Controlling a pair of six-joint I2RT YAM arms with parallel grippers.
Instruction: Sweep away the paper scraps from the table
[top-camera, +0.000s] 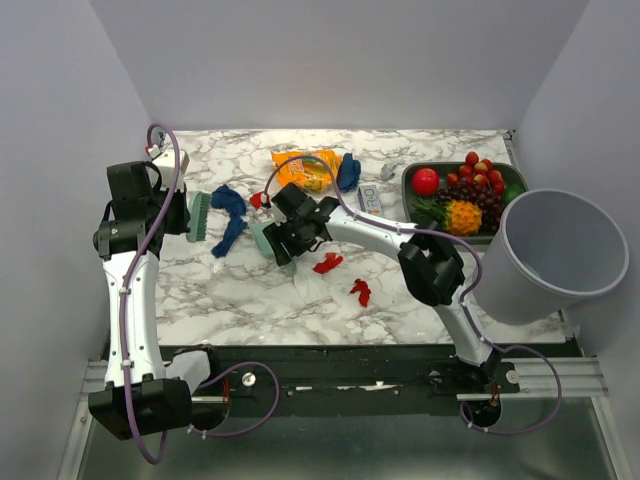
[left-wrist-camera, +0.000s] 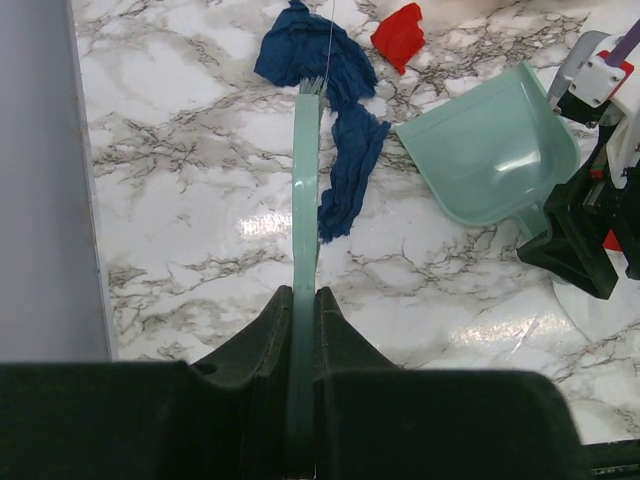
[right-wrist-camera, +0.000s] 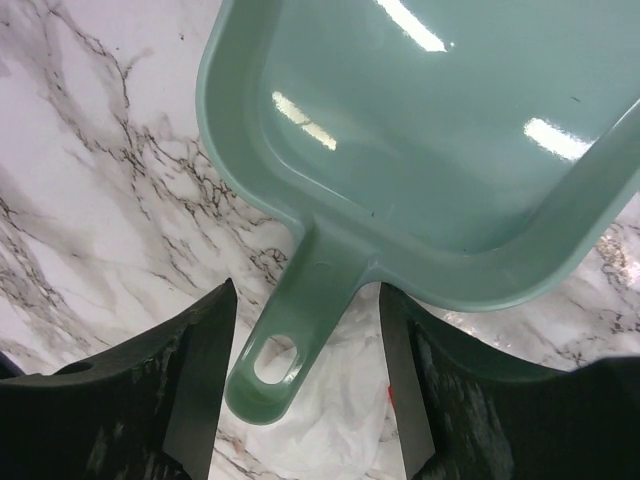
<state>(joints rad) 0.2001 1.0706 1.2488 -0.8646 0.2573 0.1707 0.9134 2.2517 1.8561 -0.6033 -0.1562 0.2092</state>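
Near the black front edge, the bench (top-camera: 250, 300) lay open between the arms. Two red paper scraps (top-camera: 360, 291) lay mid-bench, apart from each other. The right gripper (right-wrist-camera: 305, 290) stood wide astride the dustpan (right-wrist-camera: 420, 130) handle, with gaps on both sides; the pan was cut off in the wrist view. The left gripper (left-wrist-camera: 303, 300) was clamped on the brush (left-wrist-camera: 305, 200), its bristles beside a blue paper scrap (left-wrist-camera: 340, 170) towards the left edge. Farther back, a second blue scrap (top-camera: 348, 172) lay just beside the snack bag (top-camera: 305, 168); contact could not be confirmed
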